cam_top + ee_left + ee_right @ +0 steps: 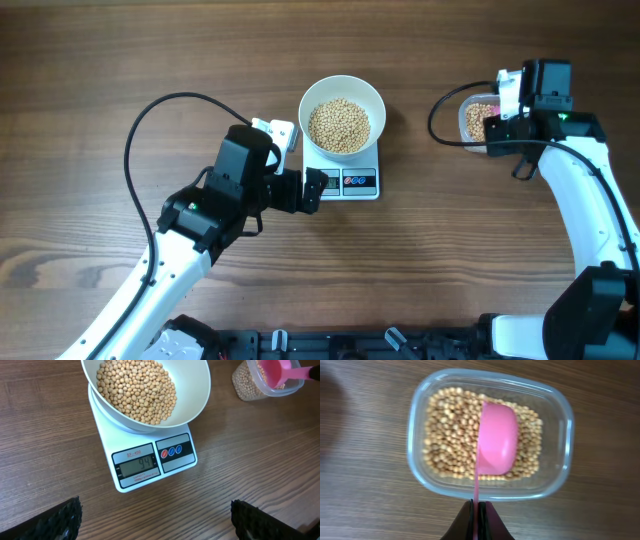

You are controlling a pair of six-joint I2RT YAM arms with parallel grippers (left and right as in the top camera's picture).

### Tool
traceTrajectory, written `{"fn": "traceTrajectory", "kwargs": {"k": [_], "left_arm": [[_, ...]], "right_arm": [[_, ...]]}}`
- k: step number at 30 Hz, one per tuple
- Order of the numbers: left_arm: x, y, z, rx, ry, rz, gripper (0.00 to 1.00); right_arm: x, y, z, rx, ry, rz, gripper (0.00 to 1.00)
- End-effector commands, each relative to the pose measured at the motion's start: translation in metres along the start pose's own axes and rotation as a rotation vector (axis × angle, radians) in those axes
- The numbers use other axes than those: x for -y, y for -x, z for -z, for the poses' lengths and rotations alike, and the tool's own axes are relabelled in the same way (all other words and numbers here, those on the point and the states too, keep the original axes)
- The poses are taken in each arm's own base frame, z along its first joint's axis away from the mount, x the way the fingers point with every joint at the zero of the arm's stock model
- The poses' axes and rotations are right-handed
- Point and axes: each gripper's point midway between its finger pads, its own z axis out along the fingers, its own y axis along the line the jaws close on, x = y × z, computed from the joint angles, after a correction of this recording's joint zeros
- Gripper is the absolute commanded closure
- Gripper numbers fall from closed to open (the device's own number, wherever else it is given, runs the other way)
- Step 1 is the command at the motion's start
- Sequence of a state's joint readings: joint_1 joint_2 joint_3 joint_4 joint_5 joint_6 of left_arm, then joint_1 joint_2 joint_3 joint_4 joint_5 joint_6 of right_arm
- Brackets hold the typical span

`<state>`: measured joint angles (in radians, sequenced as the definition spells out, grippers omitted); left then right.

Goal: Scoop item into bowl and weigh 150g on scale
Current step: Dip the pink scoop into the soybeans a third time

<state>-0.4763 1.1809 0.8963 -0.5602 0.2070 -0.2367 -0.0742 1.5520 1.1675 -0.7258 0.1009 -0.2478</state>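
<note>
Right gripper [476,519]: jaws closed tight on the thin handle of a pink plastic scoop [496,437], at the bottom centre of the right wrist view. The scoop bowl hangs over a clear rectangular plastic tub with rounded corners [417,420], which fills the middle of that frame and holds a layer of small round tan beans [445,435]. Whether the scoop touches the beans cannot be told. In the overhead view the tub sits at the upper right, under the right gripper.

Left gripper [155,520]: jaws spread wide, holding nothing; its two black fingertips [60,520] show at the lower corners of the left wrist view, above bare wooden table [45,425]. In the overhead view it sits just left of the scale.

The small white digital kitchen scale [135,467] lies at the upper centre of the overhead view. Its grey display reads 94. The round white bowl [342,113] rests on the platform, well apart from the tub, and carries a heap of the same beans.
</note>
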Motion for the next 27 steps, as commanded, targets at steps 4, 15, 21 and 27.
{"fn": "traceTrajectory", "kwargs": {"k": [4, 15, 21, 27], "left_arm": [[0.001, 0.002, 0.002, 0.011, 0.003, -0.026, 0.00], [0.001, 0.002, 0.002, 0.011, 0.003, -0.026, 0.00], [0.001, 0.002, 0.002, 0.011, 0.003, -0.026, 0.00], [0.001, 0.002, 0.002, 0.011, 0.003, -0.026, 0.00]], "right_arm": [[-0.033, 0.002, -0.001, 0.014, 0.191, -0.014, 0.96], [-0.022, -0.001, 0.004, 0.042, 0.357, -0.194, 0.96], [-0.002, -0.002, 0.011, 0.083, 0.468, -0.363, 0.95], [0.020, -0.005, 0.017, 0.128, 0.517, -0.456, 0.96]]}}
